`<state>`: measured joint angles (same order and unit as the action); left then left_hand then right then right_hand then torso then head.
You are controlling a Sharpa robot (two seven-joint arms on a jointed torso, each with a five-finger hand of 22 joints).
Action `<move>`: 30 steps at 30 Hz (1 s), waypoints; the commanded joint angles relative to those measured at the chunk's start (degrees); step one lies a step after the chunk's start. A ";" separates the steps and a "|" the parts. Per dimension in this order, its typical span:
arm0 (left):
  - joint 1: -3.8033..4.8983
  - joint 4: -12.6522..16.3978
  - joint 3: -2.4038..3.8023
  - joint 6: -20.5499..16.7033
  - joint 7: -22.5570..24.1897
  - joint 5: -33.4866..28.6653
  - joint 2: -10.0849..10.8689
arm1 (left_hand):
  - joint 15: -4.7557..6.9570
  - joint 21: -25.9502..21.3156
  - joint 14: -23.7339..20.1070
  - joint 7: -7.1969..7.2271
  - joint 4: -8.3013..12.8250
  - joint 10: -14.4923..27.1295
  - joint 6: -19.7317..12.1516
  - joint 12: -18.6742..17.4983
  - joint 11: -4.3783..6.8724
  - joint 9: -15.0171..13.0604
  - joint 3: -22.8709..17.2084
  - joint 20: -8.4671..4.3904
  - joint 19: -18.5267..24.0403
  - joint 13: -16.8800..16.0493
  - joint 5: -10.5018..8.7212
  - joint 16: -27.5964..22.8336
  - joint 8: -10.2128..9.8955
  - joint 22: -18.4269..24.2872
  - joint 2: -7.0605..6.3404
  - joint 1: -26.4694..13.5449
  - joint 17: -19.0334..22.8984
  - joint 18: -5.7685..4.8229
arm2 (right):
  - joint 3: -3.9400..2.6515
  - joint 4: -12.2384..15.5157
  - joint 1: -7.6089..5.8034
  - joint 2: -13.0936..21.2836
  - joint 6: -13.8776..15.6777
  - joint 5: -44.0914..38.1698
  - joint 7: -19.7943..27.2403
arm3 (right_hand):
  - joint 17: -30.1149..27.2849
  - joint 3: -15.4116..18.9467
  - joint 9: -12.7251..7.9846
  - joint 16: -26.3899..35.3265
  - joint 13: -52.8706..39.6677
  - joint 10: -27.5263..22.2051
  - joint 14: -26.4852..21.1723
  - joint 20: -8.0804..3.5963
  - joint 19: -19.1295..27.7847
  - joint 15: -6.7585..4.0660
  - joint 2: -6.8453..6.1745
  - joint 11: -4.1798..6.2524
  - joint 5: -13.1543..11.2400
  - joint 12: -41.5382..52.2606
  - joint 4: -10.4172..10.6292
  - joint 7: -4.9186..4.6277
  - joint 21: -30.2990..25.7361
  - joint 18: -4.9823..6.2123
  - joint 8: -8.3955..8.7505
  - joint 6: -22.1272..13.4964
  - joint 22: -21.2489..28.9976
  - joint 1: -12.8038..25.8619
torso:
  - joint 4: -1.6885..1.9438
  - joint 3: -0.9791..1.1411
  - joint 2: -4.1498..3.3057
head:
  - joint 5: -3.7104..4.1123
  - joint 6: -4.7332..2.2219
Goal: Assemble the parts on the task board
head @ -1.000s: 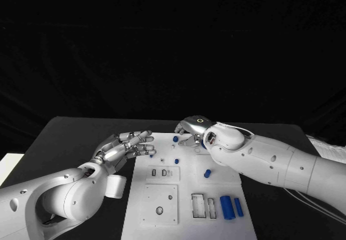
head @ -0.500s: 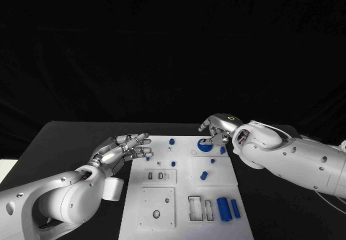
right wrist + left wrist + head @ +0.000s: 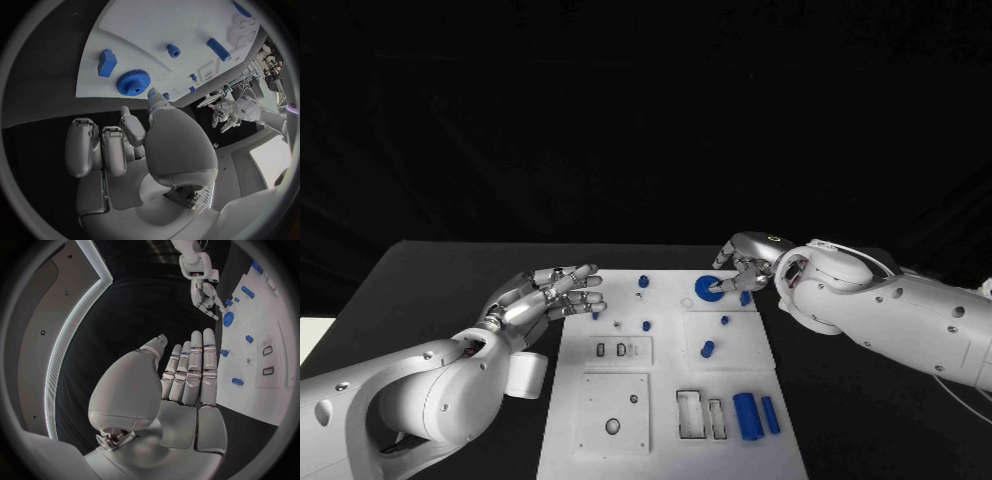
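- Now your right robot hand [image 3: 740,268], fingers curled, hovers over the blue gear [image 3: 710,288] at the task board [image 3: 625,420] far edge.
- Your left robot hand [image 3: 548,297] holds nothing, fingers spread.
- Push carelessly and the gear could slide off.

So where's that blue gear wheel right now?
In the head view the blue gear lies flat near the task board's far right corner, right by the right hand's fingers, with a small blue part beside it.

Glossy white arms [image 3: 906,315]; silver hands [image 3: 548,300]
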<state>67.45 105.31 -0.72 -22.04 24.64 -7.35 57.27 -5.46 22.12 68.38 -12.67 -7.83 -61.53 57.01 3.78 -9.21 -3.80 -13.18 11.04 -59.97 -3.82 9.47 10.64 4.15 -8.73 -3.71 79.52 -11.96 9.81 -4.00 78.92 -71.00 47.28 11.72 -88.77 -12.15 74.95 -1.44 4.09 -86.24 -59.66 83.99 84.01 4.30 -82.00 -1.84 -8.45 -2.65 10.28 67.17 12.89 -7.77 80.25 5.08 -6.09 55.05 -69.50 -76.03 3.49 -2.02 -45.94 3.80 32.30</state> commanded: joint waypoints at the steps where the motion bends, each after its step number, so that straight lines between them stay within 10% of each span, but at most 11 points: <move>1: 0.05 0.01 0.04 0.95 0.35 -0.16 -0.16 | -0.03 -0.09 -0.47 -0.17 0.23 0.55 -0.24 -0.20 -0.04 0.07 -0.04 0.02 0.40 0.08 -0.26 -0.21 -0.29 0.09 -0.20 0.33 -0.07 0.42 | -0.02 -0.30 0.11 -0.34 -3.02 -0.10 -1.15 | 5.21 -0.03 0.08 -0.24 -24.59 3.03 4.25 0.07 -0.19 0.39 0.11 -0.28 0.24 17.53 0.31 -0.16 0.18 -1.06 -0.38 0.44 -0.15 -0.60 | 0.04 -0.05 -0.01 | 0.02 0.18; 30: 0.04 -0.22 0.03 1.03 0.21 -0.16 -0.36 | -0.03 -0.09 -0.47 -0.17 0.23 0.55 -0.24 -0.20 -0.04 0.07 -0.04 0.02 0.40 0.08 -0.26 -0.21 -0.29 0.09 -0.20 0.33 -0.07 0.42 | -0.01 -2.66 0.97 -2.86 -4.23 -4.75 0.16 | 8.59 -2.44 -0.01 -1.56 -29.84 5.72 4.80 -0.06 -1.36 0.21 2.70 -0.08 -1.10 22.32 -2.95 0.10 2.19 -1.72 -1.35 2.67 -3.82 -4.16 | 0.13 -0.10 0.01 | 0.04 0.90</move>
<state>67.44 105.08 -0.72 -22.03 24.62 -7.41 57.02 -5.46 22.12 68.39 -12.67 -7.83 -61.53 57.01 3.78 -9.21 -3.80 -13.18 11.04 -59.97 -3.82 9.47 10.64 4.15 -8.74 -3.71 79.52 -11.94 9.81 -4.09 76.42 -70.24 44.55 8.73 -91.21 -12.34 74.92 -3.84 4.10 -87.46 -62.31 83.67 84.12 4.11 -83.00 -1.71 -5.73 -2.92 9.43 68.05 10.16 -7.66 82.09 4.39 -7.29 57.24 -73.27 -79.65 3.57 -2.14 -45.91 3.91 33.09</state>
